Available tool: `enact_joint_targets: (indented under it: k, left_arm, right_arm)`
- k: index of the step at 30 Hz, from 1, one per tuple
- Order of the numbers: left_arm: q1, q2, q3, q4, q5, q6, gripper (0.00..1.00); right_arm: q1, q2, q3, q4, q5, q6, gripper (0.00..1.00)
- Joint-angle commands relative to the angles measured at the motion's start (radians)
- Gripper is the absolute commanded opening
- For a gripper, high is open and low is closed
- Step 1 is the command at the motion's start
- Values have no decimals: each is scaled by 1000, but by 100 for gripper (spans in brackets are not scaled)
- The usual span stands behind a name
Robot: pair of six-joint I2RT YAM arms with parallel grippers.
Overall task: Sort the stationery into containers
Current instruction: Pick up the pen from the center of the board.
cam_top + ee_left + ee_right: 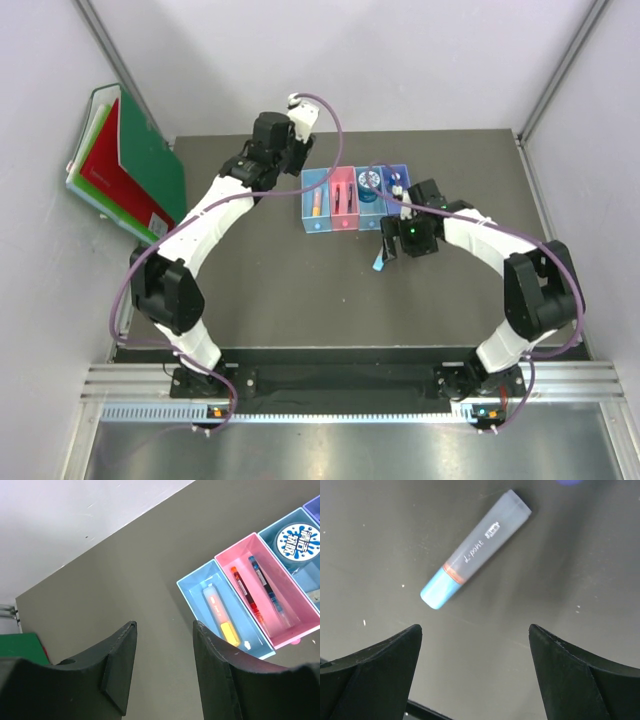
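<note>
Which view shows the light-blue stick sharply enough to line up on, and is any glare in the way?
Right wrist: light-blue stick slightly smeared, print readable, no glare. Top external: stick tiny beside the right gripper; bright glare only on the near rail. Left wrist: stick not in frame.

Bare dark worktop (290, 300) lies left of and in front of the row of bins (316, 226). Just before the row's right end the right tool (388, 245) hangs, jaws apart, over a light-blue stick (379, 263) lying flat. The left arm (215, 215) arches left of the row; folders (140, 160) lean farther left.
</note>
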Motion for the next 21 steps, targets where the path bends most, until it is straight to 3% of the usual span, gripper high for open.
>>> enact_joint_targets:
  k: [1,14,21]
  left_arm:
    - [6,-76,-33,50,-3,9,54]
    - [4,-147,-147,108,-5,44,55]
    - [9,-136,-147,124,-8,55,56]
  right_arm:
    - [52,12,9,80,84,53,88]
    - [110,133,48,133,130,79,86]
    - [112,164,63,129,129,90,71]
